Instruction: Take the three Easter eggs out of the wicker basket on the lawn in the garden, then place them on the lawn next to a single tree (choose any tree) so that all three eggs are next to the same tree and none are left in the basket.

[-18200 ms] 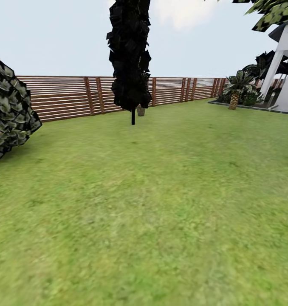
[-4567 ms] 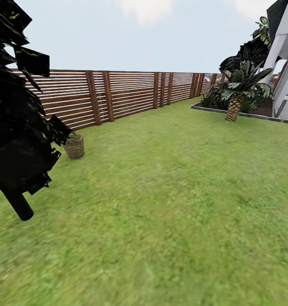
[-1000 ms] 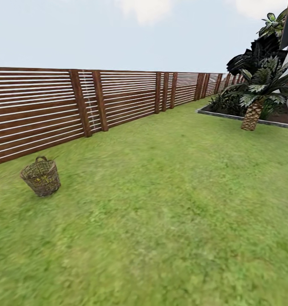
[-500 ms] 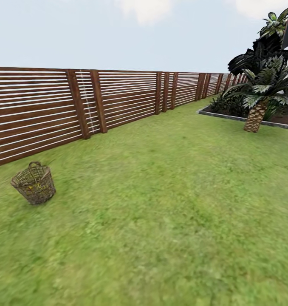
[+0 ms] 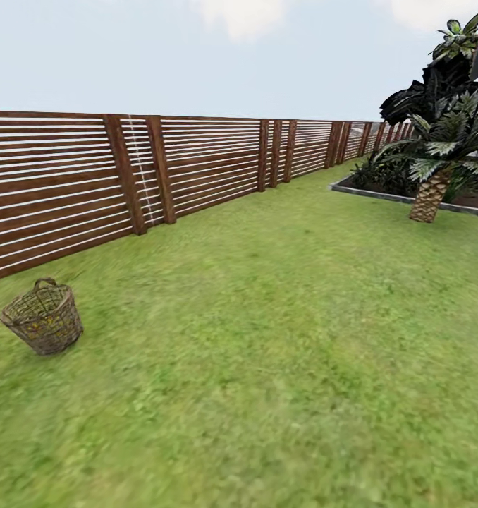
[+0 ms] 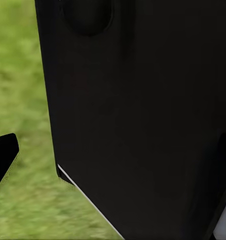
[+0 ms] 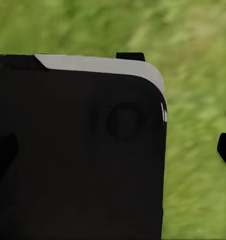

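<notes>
Wicker basket (image 5: 41,317) upright on lawn (image 5: 281,339), near slatted fence (image 5: 70,183)

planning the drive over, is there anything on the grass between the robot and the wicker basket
Nothing visible does. The wicker basket stands on open lawn at the head view's left, close to the slatted fence; only bare grass lies between it and the camera.

Slatted fence (image 5: 197,166), palm (image 5: 436,166) far R

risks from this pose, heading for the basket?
1. The wicker basket sits at the head view's far left edge; drifting on could lose it from view.
2. It stands close to the slatted fence, so the base has little room on that side.
3. Yellow flecks show through the weave, but an egg count can't be confirmed.
</notes>
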You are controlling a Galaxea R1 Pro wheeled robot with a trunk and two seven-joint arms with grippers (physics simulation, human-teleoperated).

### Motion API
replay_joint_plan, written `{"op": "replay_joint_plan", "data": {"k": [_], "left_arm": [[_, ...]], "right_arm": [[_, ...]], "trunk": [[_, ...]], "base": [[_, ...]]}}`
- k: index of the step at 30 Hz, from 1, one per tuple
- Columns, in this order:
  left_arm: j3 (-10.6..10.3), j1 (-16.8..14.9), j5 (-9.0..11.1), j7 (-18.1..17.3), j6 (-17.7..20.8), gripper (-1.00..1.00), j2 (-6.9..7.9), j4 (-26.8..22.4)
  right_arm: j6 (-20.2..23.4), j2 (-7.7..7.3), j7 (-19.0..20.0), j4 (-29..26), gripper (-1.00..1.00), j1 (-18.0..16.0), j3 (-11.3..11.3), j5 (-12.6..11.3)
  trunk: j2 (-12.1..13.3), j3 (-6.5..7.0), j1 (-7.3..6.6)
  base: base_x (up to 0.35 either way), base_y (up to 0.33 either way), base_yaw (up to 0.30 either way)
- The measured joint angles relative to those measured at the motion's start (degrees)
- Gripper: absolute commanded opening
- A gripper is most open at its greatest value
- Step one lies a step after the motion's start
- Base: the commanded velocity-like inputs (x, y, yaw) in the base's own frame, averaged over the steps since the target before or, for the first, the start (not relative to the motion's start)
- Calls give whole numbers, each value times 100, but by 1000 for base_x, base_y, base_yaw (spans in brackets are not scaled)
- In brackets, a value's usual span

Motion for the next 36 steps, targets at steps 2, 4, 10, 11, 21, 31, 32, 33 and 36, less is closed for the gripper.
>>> {"op": "replay_joint_plan", "data": {"k": [2,4,10,11,21,31,32,33,36], "left_arm": [[0,2,0,0,0,100,0,0],[0,2,0,0,0,100,-2,0],[0,0,0,0,0,100,-1,0],[0,2,0,0,0,100,-1,0],[0,-1,0,0,0,100,-1,0],[0,1,0,0,0,100,-2,0],[0,2,0,0,0,100,-1,0],[0,1,0,0,0,100,-1,0],[0,0,0,0,0,100,-1,0]], "right_arm": [[0,2,0,-1,100,0,0,0],[0,2,0,-1,100,0,0,0],[0,-4,0,-7,100,0,0,0],[0,-4,0,-9,100,0,0,0],[0,4,0,-10,100,0,0,0],[0,-2,0,-19,100,0,0,0],[0,-3,0,-19,100,0,0,0],[0,-3,0,-19,100,0,0,0],[0,-4,0,-19,100,0,0,0]], "trunk": [[0,0,0],[0,0,0],[0,0,0],[0,0,0],[0,0,0],[0,0,0],[0,0,0],[0,0,0],[0,0,0]], "base": [[338,0,0],[338,0,0],[338,0,0],[338,0,0],[338,0,0],[338,0,0],[338,0,0],[338,0,0],[338,0,0]]}}
